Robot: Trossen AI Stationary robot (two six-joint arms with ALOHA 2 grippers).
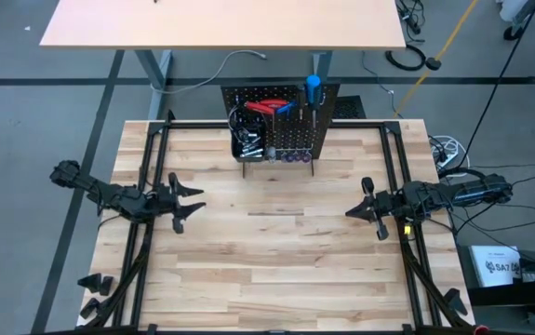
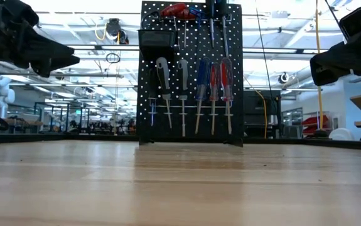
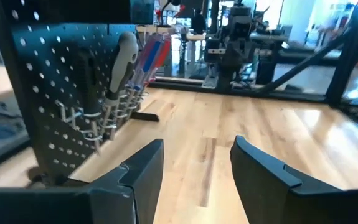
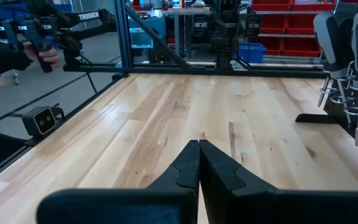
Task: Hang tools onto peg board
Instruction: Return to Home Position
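The peg board [image 2: 189,75] stood upright at the 12 o'clock edge of the wooden surface [image 1: 276,270], its face turned toward 6 o'clock. A row of screwdrivers [image 2: 202,81] hung on its hooks with their long axes vertical, handles at the top and shafts pointing straight down at the surface. Red-handled pliers [image 2: 175,9] sat near the board's top edge, beside a small black bin [image 2: 157,37] fixed to its upper part. The left end effector [image 1: 191,205] hovered at 9 o'clock with its fingers partly open and nothing between them. The right end effector [image 1: 353,211] hovered at 3 o'clock, fingers pressed together and empty. Both pointed inward and stood well apart from the board.
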